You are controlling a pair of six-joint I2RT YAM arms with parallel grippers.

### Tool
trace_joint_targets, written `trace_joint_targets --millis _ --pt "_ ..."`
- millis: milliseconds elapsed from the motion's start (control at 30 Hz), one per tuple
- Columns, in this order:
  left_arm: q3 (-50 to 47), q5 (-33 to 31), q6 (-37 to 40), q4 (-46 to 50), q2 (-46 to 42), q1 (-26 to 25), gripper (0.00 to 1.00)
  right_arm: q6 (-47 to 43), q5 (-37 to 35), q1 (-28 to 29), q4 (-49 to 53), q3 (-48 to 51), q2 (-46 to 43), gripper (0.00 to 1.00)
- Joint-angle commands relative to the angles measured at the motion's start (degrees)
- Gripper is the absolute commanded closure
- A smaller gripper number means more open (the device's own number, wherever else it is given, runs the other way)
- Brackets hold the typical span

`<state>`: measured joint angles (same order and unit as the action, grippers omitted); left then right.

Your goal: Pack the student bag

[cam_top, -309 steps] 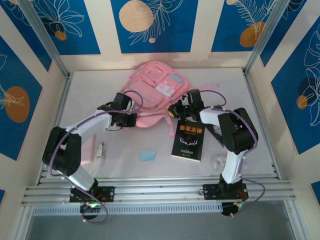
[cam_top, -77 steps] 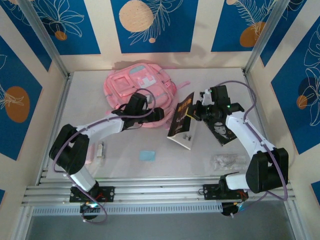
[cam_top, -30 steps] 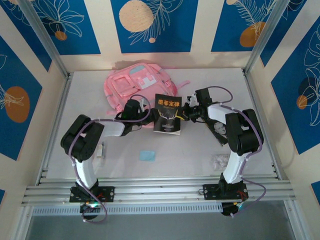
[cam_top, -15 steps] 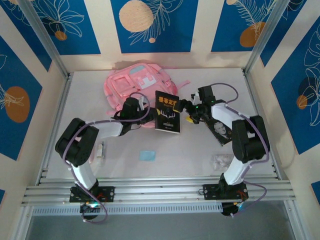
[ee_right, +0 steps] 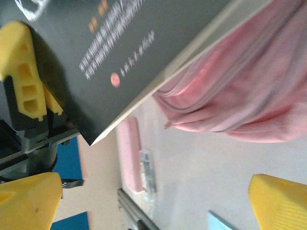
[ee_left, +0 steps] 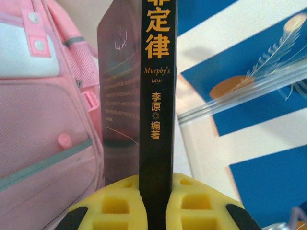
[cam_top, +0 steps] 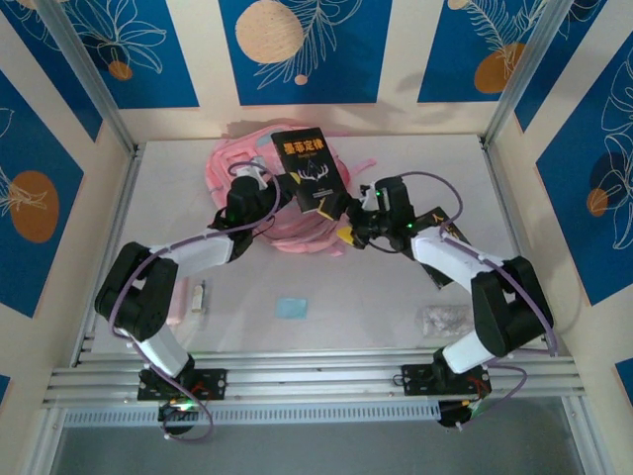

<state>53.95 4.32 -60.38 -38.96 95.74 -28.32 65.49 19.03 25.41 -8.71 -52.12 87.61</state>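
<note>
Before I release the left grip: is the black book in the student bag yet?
Out. The black book is held up over the student bag, spine pinched between the yellow fingers of the left gripper.

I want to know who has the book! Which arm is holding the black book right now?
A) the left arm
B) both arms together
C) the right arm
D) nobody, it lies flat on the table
A: the left gripper is clamped shut on the spine of the black book, holding it up, while the right gripper is wide open with nothing in it.
</note>
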Motion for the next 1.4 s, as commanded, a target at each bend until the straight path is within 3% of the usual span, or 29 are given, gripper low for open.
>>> trace_joint_targets --millis 0,300,633,833,1200,1367 --pt "-1.6 -4.3 -4.5 -11.1 -1.5 -0.8 1.0 9.7 -1.3 2.0 -16.2 1.1 3.0 0.01" --pt "-7.5 -9.3 -8.4 -15.2 -3.8 -3.4 1.0 21.8 -5.7 4.6 -42.8 3.7 12.0 0.02" --pt "-11.1 -11.3 -10.4 -18.8 -4.7 -4.2 1.0 23.5 -9.0 4.5 -42.9 2.5 12.3 0.27" --pt "-12.8 -9.7 -12.0 -18.8 -5.1 -4.5 1.0 22.6 -10.2 3.3 -43.2 2.4 12.3 0.54" --pt "-15.8 -11.1 -10.3 -11.6 -8.0 -5.8 1.0 19.4 -12.2 2.7 -39.5 3.0 8.4 0.65" --pt "-16.3 -10.3 -11.0 -10.8 -7.5 -6.4 1.0 17.0 -12.5 2.5 -37.8 2.7 6.8 0.81"
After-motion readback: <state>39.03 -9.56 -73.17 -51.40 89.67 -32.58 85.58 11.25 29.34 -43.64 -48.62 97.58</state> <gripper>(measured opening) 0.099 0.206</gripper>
